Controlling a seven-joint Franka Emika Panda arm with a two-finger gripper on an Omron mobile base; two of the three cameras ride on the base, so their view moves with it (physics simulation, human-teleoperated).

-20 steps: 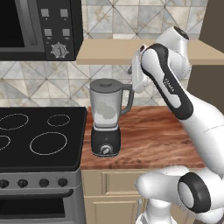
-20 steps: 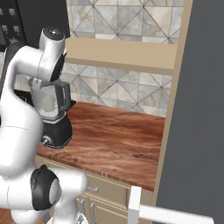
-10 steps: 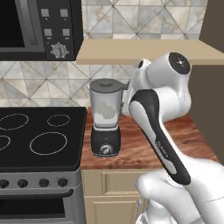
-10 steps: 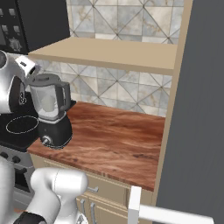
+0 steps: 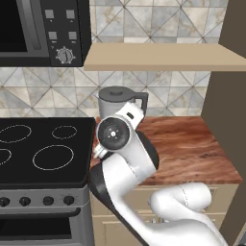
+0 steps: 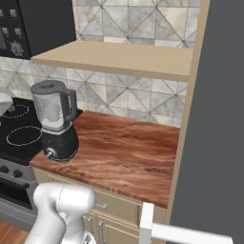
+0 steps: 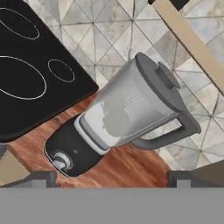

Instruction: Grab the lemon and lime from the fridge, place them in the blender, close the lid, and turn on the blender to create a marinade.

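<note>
While the gripper (image 7: 111,178) hangs with its jaws spread wide and nothing between them, the blender (image 6: 56,122) stands on the wooden counter (image 6: 128,147) just beside the black stove (image 6: 19,136), its black base and silver knob facing outward. Its dark lid (image 7: 159,81) sits on top of the translucent jar, where a pale, blurred shape shows through the wall. A beige shelf (image 6: 119,58) runs above, and the white arm (image 5: 126,158) hides most of the blender in the left base view.

Shelf (image 6: 119,59) overhangs lidded blender (image 6: 56,121); counter (image 6: 128,147) rightward lies open.
</note>
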